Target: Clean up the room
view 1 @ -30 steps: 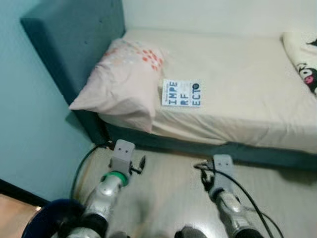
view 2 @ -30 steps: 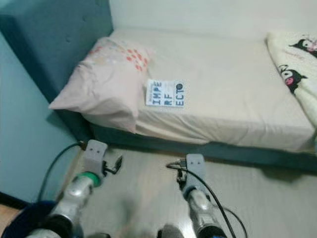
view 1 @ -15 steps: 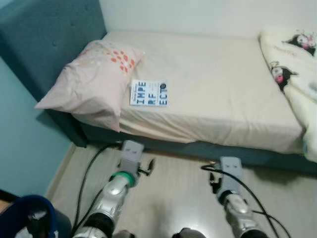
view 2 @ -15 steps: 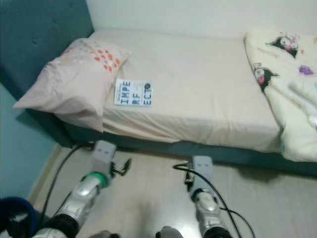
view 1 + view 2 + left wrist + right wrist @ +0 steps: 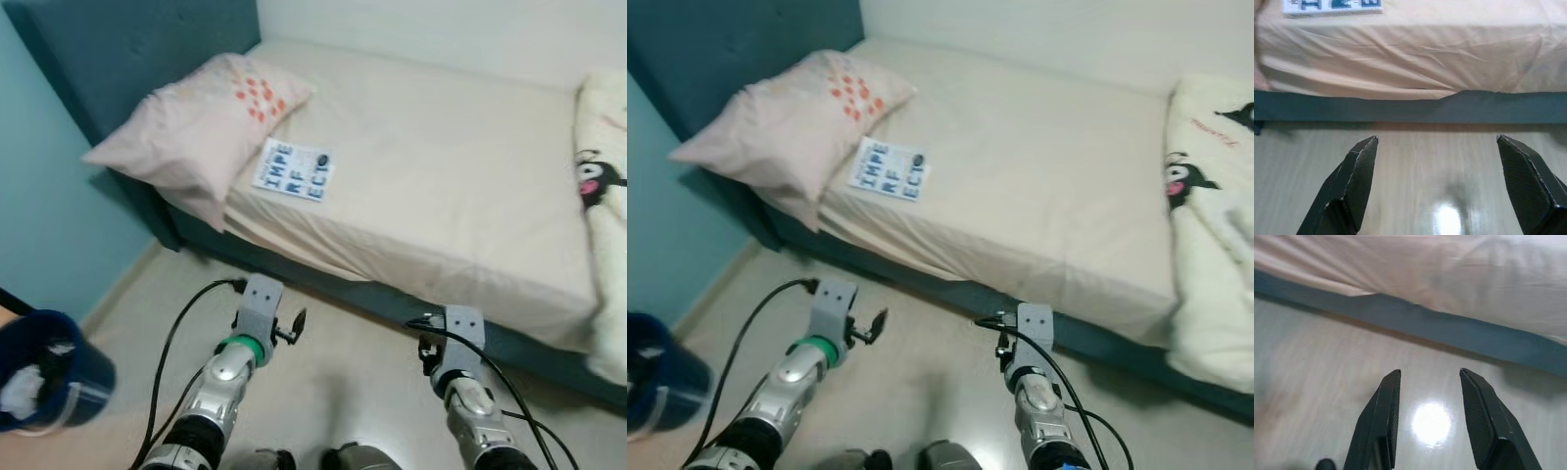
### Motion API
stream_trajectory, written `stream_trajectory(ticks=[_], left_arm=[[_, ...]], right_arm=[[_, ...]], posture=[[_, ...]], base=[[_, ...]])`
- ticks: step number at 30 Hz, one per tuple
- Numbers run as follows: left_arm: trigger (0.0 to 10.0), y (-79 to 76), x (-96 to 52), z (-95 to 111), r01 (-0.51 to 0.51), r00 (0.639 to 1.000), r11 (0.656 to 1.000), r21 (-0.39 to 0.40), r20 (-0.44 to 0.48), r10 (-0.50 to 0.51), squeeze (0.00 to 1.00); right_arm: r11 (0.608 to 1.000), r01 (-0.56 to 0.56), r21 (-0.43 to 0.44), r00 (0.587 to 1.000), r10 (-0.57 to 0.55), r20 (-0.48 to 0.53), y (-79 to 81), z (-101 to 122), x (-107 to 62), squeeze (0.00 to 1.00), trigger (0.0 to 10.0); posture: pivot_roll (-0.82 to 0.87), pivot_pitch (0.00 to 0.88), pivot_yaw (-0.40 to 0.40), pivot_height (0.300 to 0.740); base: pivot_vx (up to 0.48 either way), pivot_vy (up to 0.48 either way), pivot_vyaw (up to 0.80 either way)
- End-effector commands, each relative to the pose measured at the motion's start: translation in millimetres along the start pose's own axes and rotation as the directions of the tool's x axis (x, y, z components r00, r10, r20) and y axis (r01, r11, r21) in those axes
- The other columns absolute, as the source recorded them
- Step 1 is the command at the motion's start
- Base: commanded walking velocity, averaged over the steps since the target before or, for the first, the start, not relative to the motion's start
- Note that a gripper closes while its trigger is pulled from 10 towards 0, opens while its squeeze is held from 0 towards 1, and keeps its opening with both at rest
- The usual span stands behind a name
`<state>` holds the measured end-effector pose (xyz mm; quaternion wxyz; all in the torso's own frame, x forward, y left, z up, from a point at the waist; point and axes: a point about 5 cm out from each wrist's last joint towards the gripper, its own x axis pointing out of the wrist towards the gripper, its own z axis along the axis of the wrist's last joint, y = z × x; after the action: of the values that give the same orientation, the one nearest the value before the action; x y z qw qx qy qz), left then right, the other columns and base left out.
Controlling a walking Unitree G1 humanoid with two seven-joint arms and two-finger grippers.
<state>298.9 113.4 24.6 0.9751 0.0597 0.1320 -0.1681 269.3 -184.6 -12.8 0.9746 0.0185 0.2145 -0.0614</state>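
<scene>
The book (image 5: pixel 293 170) lies flat on the bed (image 5: pixel 470 206), just beside the pillow (image 5: pixel 196 127); I judge it thin, light and stiff, best pinched by an edge. My left gripper (image 5: pixel 1437 147) and right gripper (image 5: pixel 1429 382) hang spread and empty over the floor (image 5: pixel 343 392), well short of it.

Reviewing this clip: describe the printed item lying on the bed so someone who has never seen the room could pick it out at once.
Start at the bed with the cream sheet and teal frame, then go to its head end, where a pale pink pillow with orange dots lies. Flat on the sheet right beside that pillow is a book. It is the only white rectangle there, its cover printed with big blue block letters.
</scene>
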Motion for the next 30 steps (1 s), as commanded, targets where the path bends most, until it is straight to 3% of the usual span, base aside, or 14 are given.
stream_trajectory(ticks=[1,15,21,30], left_arm=[[10.0,-0.6,-2.5,-6.6,0.001,1.000,1.000,-0.002,-0.027,-0.001,0.00],[10.0,-0.8,-1.7,-5.9,0.002,1.000,1.000,-0.001,-0.030,-0.002,0.00],[10.0,-1.7,-1.3,-5.4,0.002,1.000,1.000,-0.002,-0.030,-0.002,0.00],[10.0,-1.7,0.2,-3.8,-0.005,1.000,1.000,-0.005,-0.030,0.005,0.00]], right_arm=[[1.000,0.004,0.007,0.999,-0.003,-0.037,-0.7,-10.6,-4.0,0.00,10.0],[1.000,0.006,0.002,0.999,-0.006,-0.050,-1.5,-10.1,-2.9,0.00,10.0],[1.000,0.020,-0.015,0.998,-0.021,-0.053,-3.0,-10.0,-2.6,0.00,10.0],[0.999,0.034,0.017,0.998,-0.033,-0.046,-3.8,-8.0,-1.8,0.00,10.0]], posture=[[-0.02,0.090,0.053,0.740],[-0.02,0.100,0.054,0.740],[-0.02,0.108,0.055,0.740],[-0.02,0.118,0.057,0.740]], base=[[0.000,-0.480,0.00],[0.000,-0.480,0.00],[0.000,-0.480,0.48],[0.000,-0.480,0.00]])
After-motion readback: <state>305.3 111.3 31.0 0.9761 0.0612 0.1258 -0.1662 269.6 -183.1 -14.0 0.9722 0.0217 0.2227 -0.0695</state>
